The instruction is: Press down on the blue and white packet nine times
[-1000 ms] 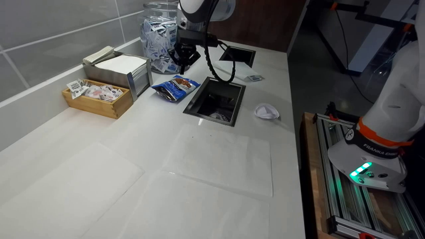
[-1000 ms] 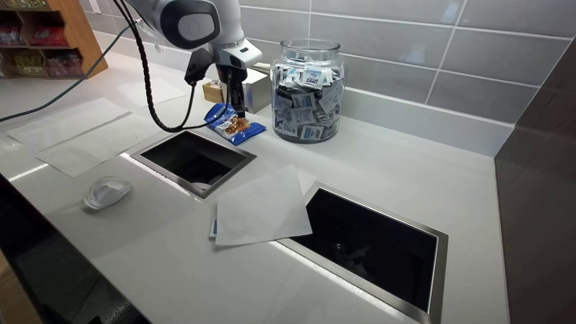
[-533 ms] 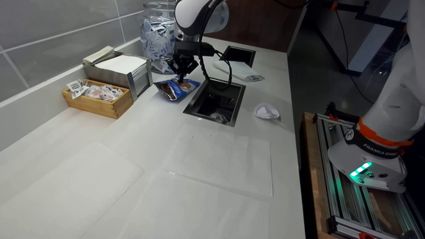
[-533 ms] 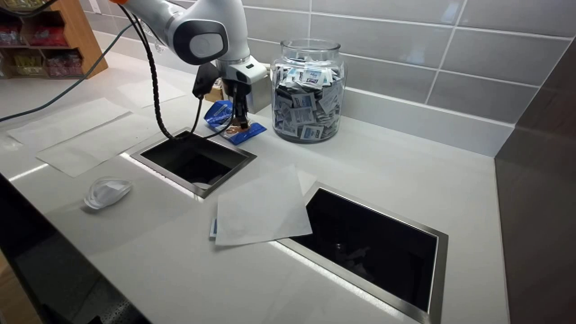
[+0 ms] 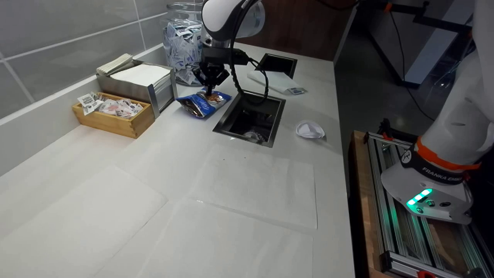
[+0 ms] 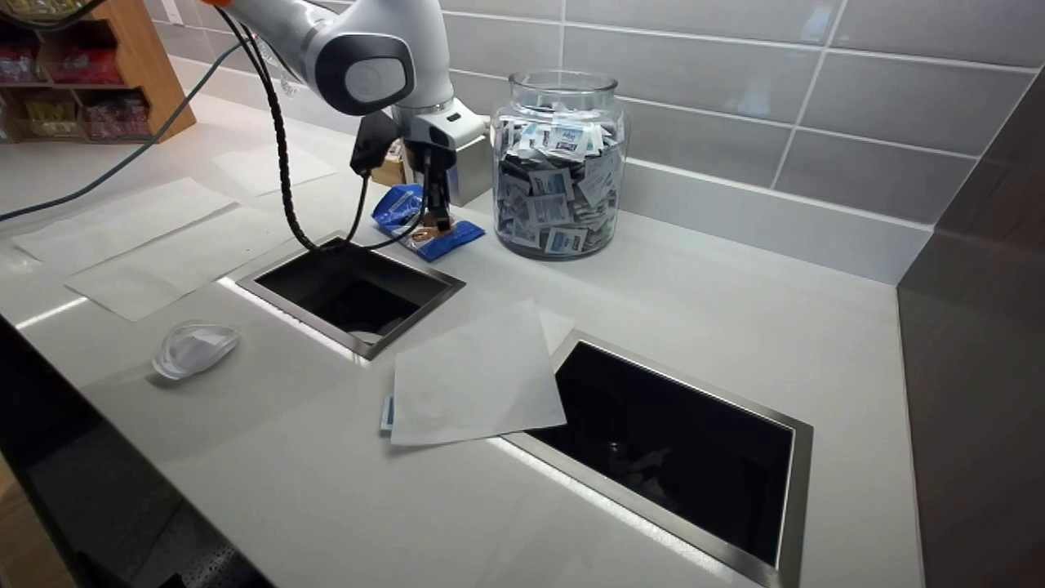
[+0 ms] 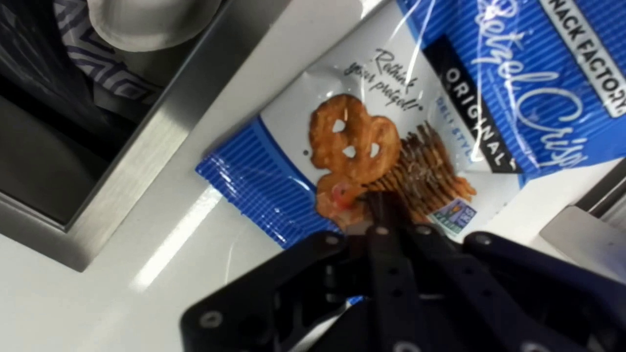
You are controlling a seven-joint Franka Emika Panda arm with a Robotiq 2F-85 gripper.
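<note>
The blue and white pretzel packet (image 5: pixel 197 105) lies flat on the counter with its printed face up. It also shows in an exterior view (image 6: pixel 461 238), partly behind the gripper and cable, and in the wrist view (image 7: pixel 528 93). My gripper (image 5: pixel 209 91) points down over the middle of the packet. In an exterior view the gripper (image 6: pixel 442 224) has its fingertips at the packet's surface. In the wrist view the gripper (image 7: pixel 386 203) has its fingers together over the pretzel picture, with nothing between them. The fingertips appear to touch the packet; how hard they press cannot be told.
A bin opening (image 5: pixel 251 119) with a metal rim lies beside the packet. A glass jar of sachets (image 6: pixel 559 171), a napkin holder (image 5: pixel 139 79) and a wooden sachet box (image 5: pixel 115 119) stand along the wall. A crumpled white cup (image 5: pixel 310 129) lies nearer the counter edge.
Over the last second my gripper moved down from above the packet onto it. Since half a second ago it has risen slightly, and the packet's lifted end has settled lower.
</note>
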